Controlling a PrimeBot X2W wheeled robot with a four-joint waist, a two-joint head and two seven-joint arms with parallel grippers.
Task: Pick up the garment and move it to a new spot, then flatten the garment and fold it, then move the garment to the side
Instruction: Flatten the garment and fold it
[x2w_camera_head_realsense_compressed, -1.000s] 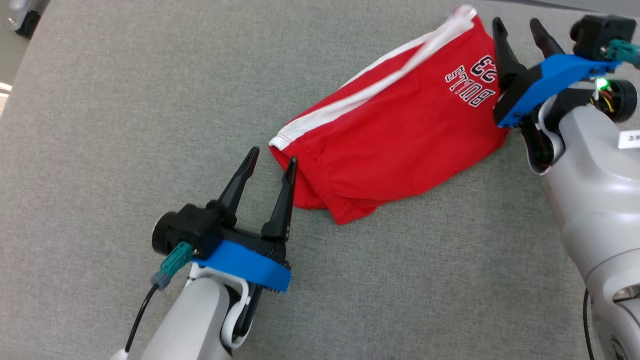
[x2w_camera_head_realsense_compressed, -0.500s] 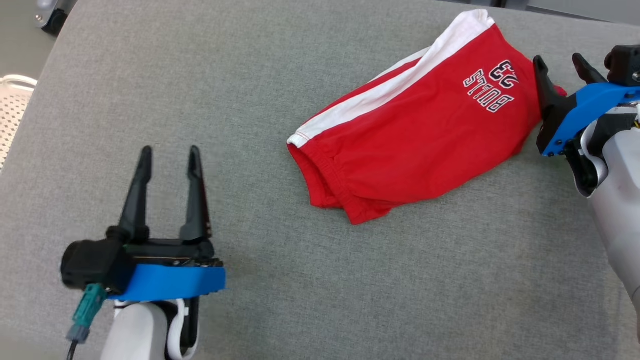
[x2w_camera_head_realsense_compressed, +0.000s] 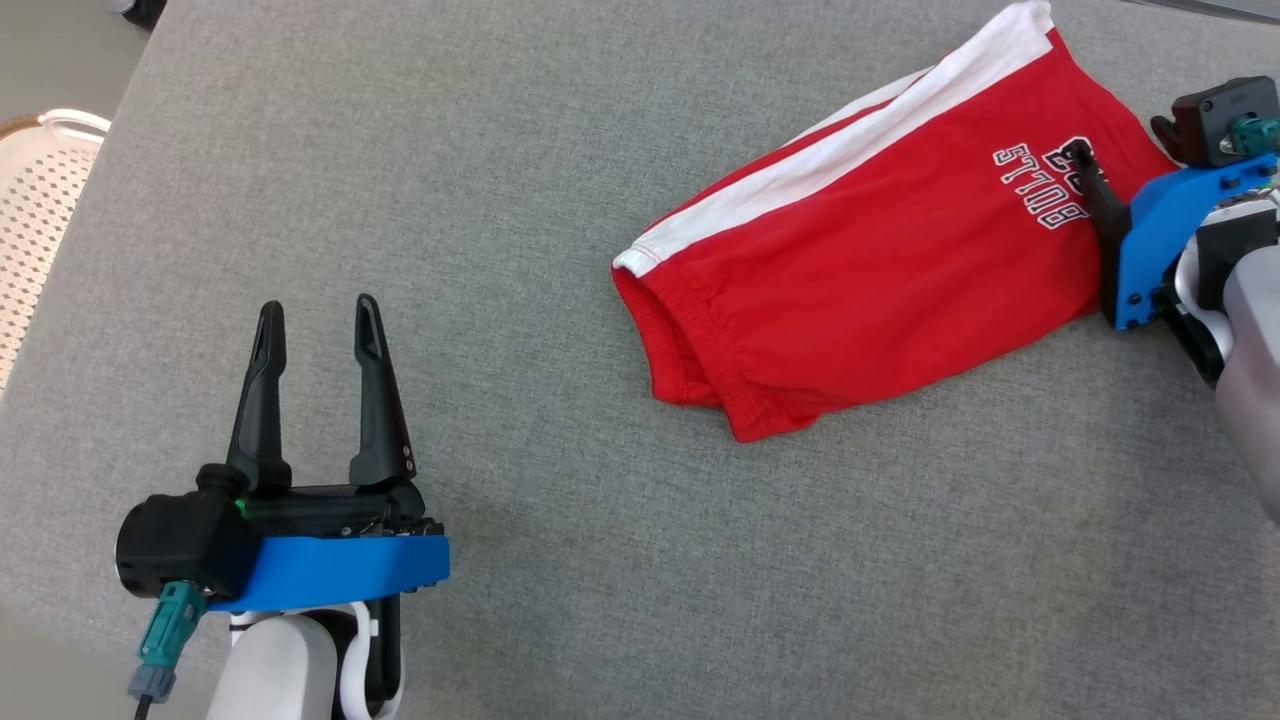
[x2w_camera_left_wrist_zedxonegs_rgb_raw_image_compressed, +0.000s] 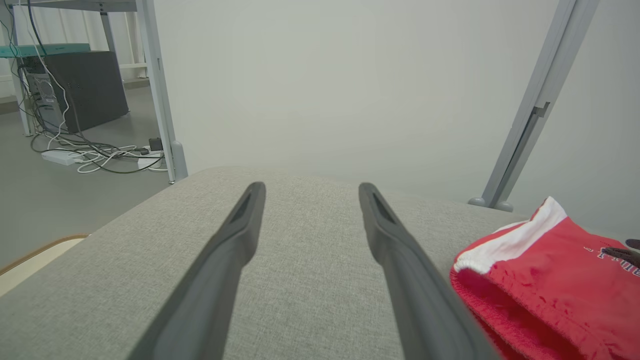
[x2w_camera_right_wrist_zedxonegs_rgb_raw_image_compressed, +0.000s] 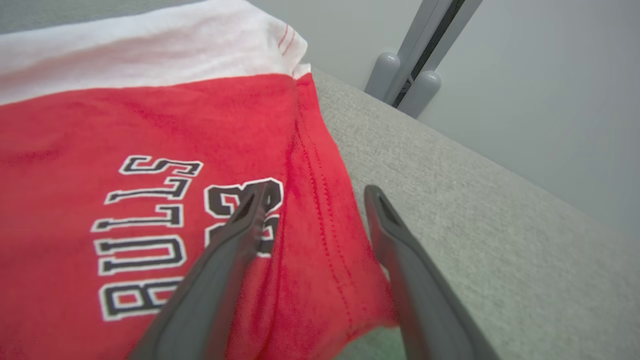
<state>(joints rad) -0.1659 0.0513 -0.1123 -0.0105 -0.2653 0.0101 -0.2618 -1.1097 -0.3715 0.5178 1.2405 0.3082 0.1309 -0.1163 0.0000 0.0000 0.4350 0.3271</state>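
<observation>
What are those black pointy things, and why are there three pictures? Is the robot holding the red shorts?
Those are the robot's fingers. It has two arms, each ending in a gripper with two fingers, like tongs. One picture comes from a camera on its head, looking down: the left gripper is low on the left, over the grey fabric surface. The other two come from cameras on its wrists, looking along the fingers. On the surface lie red shorts with a white stripe and BULLS 23. The right gripper is at the shorts' edge by the print. Both are open, so nothing is held.
</observation>
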